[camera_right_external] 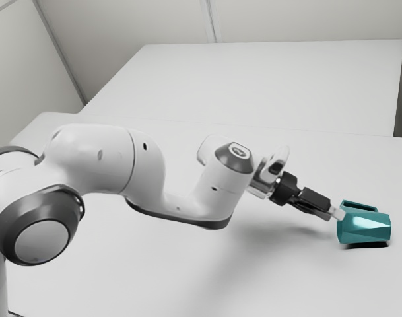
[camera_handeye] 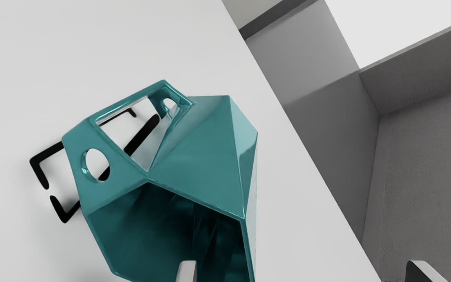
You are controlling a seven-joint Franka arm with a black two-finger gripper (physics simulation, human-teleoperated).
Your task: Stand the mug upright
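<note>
- Exterior view's left: our arm [camera_right_external: 98, 158] reaches low over the desk [camera_right_external: 286, 281], we judge to meet the mug mouth-on.
- Farther right: pincer [camera_right_external: 337, 213] at the mouth, fingers [camera_handeye: 188, 270] wide apart, one lined up with the opening, one outside; likely spaced to straddle the wall.
- Exterior view's right: teal mug [camera_right_external: 364, 229] on its side, mouth toward the pincer, handle [camera_handeye: 127, 99] on the far side.
- Next, we'd grip that wall, then turn the mouth upward.

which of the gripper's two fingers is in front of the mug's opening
The finger nearer the handle: its tip shows against the dark mouth of the mug. The other finger shows outside the rim.
</note>
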